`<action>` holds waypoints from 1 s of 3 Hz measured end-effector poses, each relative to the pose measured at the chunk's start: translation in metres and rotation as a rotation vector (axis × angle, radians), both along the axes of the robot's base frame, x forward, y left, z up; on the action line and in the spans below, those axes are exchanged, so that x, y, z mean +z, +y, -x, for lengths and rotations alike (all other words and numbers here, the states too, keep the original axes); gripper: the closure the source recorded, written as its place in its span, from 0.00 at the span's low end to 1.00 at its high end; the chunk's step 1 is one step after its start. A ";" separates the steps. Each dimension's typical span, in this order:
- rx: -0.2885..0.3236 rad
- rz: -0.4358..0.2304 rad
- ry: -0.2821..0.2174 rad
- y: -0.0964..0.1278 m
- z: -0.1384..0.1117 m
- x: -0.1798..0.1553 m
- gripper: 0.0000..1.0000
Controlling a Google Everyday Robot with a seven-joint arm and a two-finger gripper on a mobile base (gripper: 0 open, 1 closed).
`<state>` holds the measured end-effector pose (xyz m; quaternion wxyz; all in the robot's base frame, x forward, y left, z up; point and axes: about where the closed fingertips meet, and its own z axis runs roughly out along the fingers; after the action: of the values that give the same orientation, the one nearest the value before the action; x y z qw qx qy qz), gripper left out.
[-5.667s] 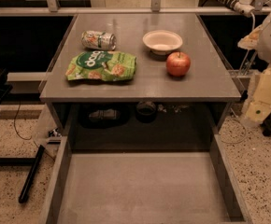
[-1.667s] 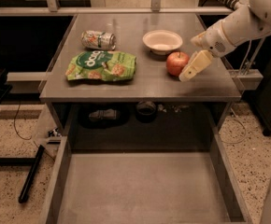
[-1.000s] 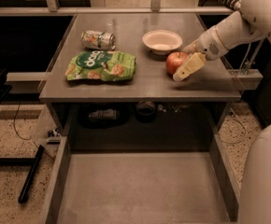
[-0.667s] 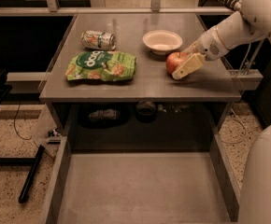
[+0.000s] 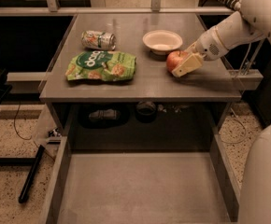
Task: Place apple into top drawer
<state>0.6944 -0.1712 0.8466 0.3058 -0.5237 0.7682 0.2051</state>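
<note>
The red apple (image 5: 173, 59) rests on the grey tabletop (image 5: 145, 80) at its right side, just in front of the white bowl (image 5: 162, 41). My gripper (image 5: 182, 63) reaches in from the right on a white arm and is right against the apple's right front side, at table height. The top drawer (image 5: 140, 190) is pulled out below the table's front edge, with nothing in it that shows.
A green snack bag (image 5: 102, 66) lies at the table's left front, and a tipped drink can (image 5: 98, 39) lies behind it. Dark objects sit on the shelf under the tabletop (image 5: 147, 111). My white body (image 5: 266, 176) fills the lower right corner.
My arm has swung in from the right and come down to the apple. Over the last second the gripper has closed in against the apple's side. The apple has stayed in place.
</note>
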 end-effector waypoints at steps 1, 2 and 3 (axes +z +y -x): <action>0.000 0.000 0.000 0.000 0.000 0.000 0.99; 0.017 0.010 -0.013 0.000 0.006 0.003 1.00; 0.041 -0.014 -0.044 -0.007 0.030 0.014 1.00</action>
<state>0.6643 -0.1780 0.8602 0.3220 -0.5416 0.7490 0.2048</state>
